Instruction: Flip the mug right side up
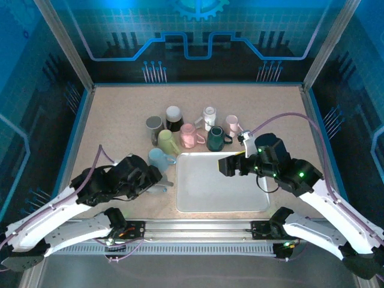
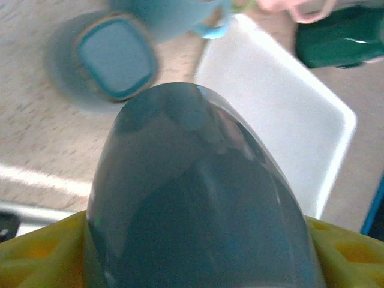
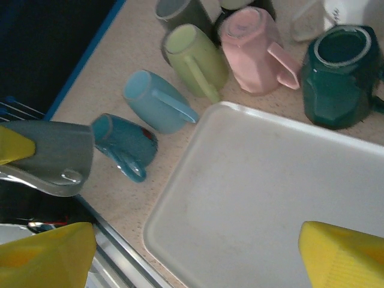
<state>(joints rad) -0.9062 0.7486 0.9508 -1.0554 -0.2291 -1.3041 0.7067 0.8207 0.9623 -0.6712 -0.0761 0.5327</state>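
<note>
Tray [image 1: 222,186] is totally bare, and there's free tabletop [image 1: 117,120] left of the mug cluster [image 1: 189,132]. Left gripper [image 1: 155,182] is clamped on the grey-blue mug [image 2: 198,198] just off the tray's left edge. Right gripper [image 1: 227,165] hangs spread and empty over the tray.

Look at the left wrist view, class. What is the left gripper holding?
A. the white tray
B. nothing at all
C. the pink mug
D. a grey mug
D: the grey mug sits between the yellow fingers of the left gripper, which press on its two sides.
</note>
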